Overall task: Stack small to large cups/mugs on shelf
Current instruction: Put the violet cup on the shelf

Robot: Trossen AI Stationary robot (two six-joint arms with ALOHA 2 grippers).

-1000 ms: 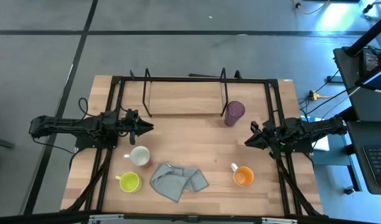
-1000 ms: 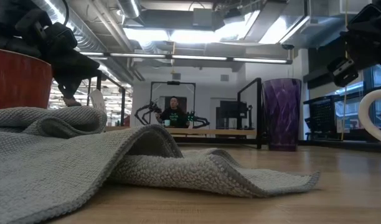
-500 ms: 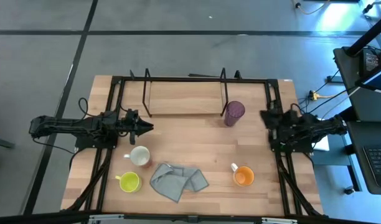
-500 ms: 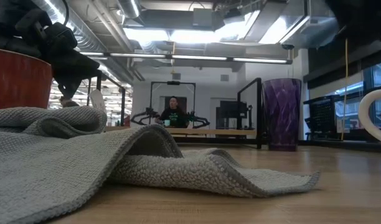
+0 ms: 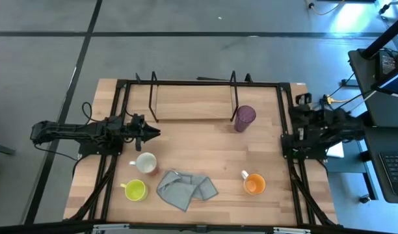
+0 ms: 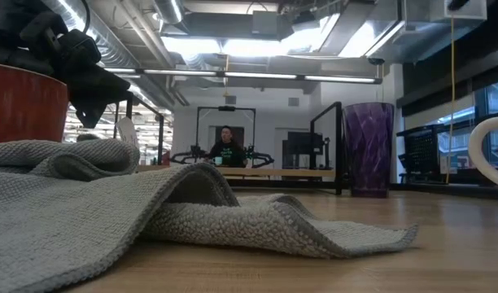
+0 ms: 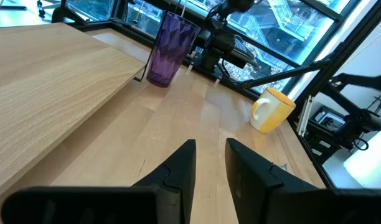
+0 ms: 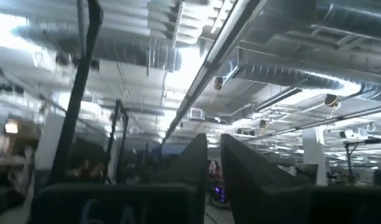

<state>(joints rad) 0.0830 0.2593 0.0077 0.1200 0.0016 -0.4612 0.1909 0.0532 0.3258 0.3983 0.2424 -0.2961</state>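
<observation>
- Pale wood worktop [image 5: 205, 140], seen from above: four cups wait for me, none yet on the shelf [image 5: 192, 103] at the far edge.
- The purple tumbler [image 5: 244, 118] stands upright just beside the shelf's right end, outside its wire frame.
- The white mug [image 5: 145, 162] and the yellow-green mug [image 5: 134, 190] sit near the front left, the orange mug [image 5: 253, 184] front right, a grey cloth [image 5: 186, 189] crumpled between them.
- My left hand [image 5: 153, 132] hovers over the worktop, just beyond the white mug, fingers a narrow slot apart and holding nothing.
- My right hand [image 5: 302, 101] is pulled back at the right edge, tipped up toward the ceiling, fingers nearly pressed together, empty.
- Step in hand, as I judge it: the start, choosing a first cup.
- Next move likely calls for swinging my right arm farther out past the table's right edge, my left hand staying where it is.
</observation>
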